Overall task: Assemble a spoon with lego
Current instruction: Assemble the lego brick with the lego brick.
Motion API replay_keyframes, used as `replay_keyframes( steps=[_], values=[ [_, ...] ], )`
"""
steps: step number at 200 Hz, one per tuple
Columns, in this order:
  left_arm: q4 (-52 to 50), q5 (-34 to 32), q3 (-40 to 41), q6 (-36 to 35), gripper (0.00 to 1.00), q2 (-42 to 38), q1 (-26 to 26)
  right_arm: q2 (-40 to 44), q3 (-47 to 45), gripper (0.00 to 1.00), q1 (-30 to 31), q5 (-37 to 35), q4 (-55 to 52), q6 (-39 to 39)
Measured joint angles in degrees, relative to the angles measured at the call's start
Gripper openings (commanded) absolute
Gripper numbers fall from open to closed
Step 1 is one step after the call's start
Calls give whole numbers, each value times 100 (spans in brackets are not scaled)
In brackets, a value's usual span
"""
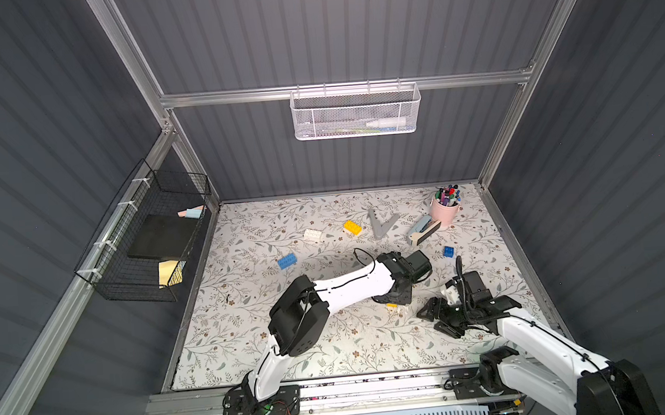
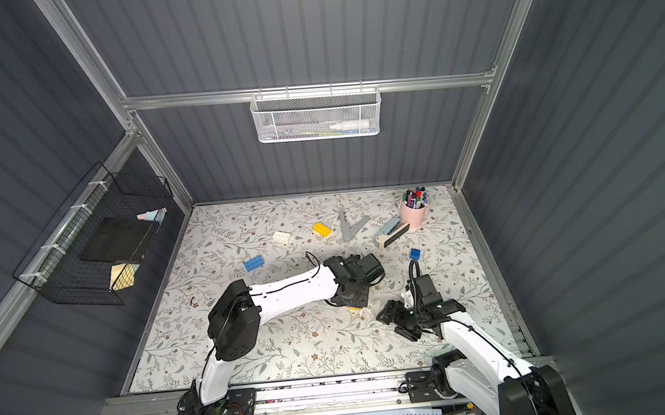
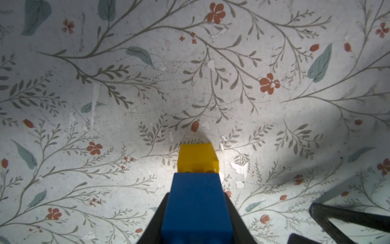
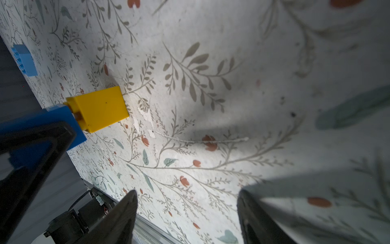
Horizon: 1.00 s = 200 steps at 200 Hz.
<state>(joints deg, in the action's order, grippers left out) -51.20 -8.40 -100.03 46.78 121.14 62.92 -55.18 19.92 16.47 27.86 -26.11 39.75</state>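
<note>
Although the left claw (image 3: 196, 215) is clamped on the spoon (image 3: 197, 186) down by the mat (image 3: 126, 84), it is so far, I judge, only two bricks of handle; the right claw (image 4: 186, 196) gapes empty just beside. Beyond lie a blue brick (image 1: 287, 261), a small blue brick (image 1: 449, 251), a white brick (image 1: 313, 234) and a yellow brick (image 1: 352, 227), unjoined.

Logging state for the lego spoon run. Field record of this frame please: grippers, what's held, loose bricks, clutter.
left gripper: shut on blue brick
joined: yellow brick stuck on the blue brick's far end
right gripper: open, empty, close beside the held pair
loose on mat: white brick, second yellow brick, light blue oblong brick, small blue brick
clutter: grey V-shaped piece, pink marker cup
build status: two bricks joined, no wide head yet
</note>
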Motion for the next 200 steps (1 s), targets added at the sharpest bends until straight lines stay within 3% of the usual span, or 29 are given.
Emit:
replay_keyframes(
  steps=[200],
  values=[
    [0, -61, -203, -55, 32, 184, 0, 37, -59, 75, 0, 81, 129, -37]
  ],
)
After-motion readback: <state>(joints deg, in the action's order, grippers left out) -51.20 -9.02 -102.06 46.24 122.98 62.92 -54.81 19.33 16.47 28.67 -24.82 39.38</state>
